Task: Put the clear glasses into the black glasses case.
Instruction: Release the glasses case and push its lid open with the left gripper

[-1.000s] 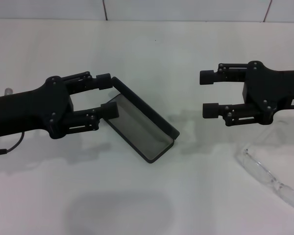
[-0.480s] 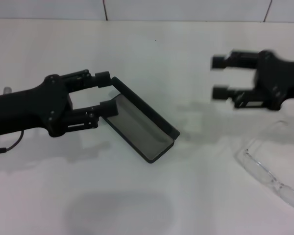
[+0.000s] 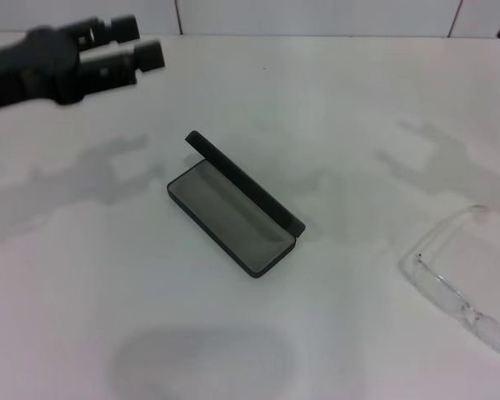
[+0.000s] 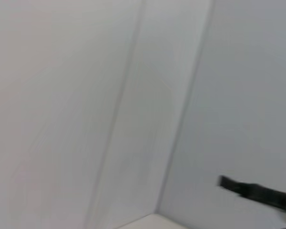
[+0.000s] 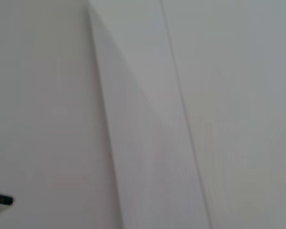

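The black glasses case (image 3: 233, 204) lies open; the clear glasses (image 3: 462, 279) lie well right of it, light, slick, springy: pinch the bridge. Left gripper (image 3: 137, 52) released, empty; right gripper unseen

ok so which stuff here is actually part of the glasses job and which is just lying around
Part of the job:
- black glasses case, lying open mid-table, nothing in it
- clear glasses, on the table near the robot's right edge, apart from the case
- left gripper, empty, raised at the far left, open

Just lying about:
- nothing else shows on the white table
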`<state>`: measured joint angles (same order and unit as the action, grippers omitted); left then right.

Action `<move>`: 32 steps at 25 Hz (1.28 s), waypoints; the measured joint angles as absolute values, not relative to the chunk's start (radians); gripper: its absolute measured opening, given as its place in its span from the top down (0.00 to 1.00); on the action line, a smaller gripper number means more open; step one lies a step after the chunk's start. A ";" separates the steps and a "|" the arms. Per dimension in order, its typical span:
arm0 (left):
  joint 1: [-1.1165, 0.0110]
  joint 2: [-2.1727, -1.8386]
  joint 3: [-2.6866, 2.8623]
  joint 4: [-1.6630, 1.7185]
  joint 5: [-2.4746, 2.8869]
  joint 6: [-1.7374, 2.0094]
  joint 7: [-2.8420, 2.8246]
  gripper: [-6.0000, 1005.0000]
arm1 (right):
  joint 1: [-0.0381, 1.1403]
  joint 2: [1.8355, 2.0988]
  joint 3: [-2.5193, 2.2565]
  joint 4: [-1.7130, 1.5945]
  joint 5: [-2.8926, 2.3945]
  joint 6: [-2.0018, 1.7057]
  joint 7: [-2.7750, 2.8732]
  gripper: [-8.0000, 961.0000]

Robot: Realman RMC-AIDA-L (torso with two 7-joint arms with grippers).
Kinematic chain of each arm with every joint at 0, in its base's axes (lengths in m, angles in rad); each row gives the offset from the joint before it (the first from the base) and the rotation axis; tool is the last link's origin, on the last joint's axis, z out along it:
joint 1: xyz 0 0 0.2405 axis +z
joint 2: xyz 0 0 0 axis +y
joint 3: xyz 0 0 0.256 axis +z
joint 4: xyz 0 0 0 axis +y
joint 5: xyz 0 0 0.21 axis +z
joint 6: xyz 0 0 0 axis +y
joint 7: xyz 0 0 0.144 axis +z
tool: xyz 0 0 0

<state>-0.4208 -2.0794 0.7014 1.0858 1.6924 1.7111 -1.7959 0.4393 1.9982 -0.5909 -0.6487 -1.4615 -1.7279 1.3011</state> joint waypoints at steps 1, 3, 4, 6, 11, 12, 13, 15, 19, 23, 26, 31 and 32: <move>-0.427 -2.086 0.711 1.145 1.723 1.689 -1.843 0.26 | 0.432 1.998 -0.588 -0.648 -1.462 -1.726 1.301 0.23; -0.440 -2.088 0.751 1.233 1.790 1.649 -1.925 0.26 | 0.418 1.999 -0.585 -0.647 -1.461 -1.721 1.301 0.23; -0.447 -2.088 0.780 1.265 1.826 1.628 -1.963 0.26 | 0.414 1.999 -0.585 -0.646 -1.462 -1.720 1.301 0.23; -0.469 -2.087 0.847 1.332 1.916 1.579 -2.071 0.26 | 0.403 1.999 -0.584 -0.646 -1.462 -1.720 1.301 0.23; -0.526 -2.086 1.026 1.432 2.175 1.537 -2.258 0.26 | 0.383 2.002 -0.583 -0.646 -1.461 -1.719 1.301 0.23; -0.526 -2.086 1.072 1.460 2.220 1.537 -2.251 0.26 | 0.383 2.002 -0.583 -0.646 -1.461 -1.719 1.301 0.23; -0.519 -2.086 1.126 1.496 2.267 1.534 -2.232 0.26 | 0.382 2.002 -0.583 -0.645 -1.461 -1.719 1.301 0.23; -0.497 -2.088 1.217 1.561 2.341 1.530 -2.181 0.26 | 0.380 2.002 -0.582 -0.642 -1.460 -1.719 1.301 0.23; -0.425 -2.089 1.389 1.714 2.440 1.488 -2.082 0.26 | 0.381 1.995 -0.578 -0.618 -1.460 -1.719 1.299 0.23; -0.366 -2.089 1.497 1.828 2.511 1.449 -1.974 0.26 | 0.383 1.992 -0.561 -0.588 -1.457 -1.721 1.299 0.23; -0.345 -2.089 1.587 1.876 2.578 1.436 -1.905 0.26 | 0.382 1.994 -0.559 -0.581 -1.448 -1.721 1.299 0.23; -0.369 -2.037 1.793 1.863 2.675 1.379 -1.865 0.27 | 0.379 1.999 -0.557 -0.571 -1.422 -1.723 1.299 0.23; -0.376 -2.026 1.828 1.853 2.695 1.360 -1.866 0.27 | 0.379 2.000 -0.557 -0.570 -1.418 -1.723 1.300 0.23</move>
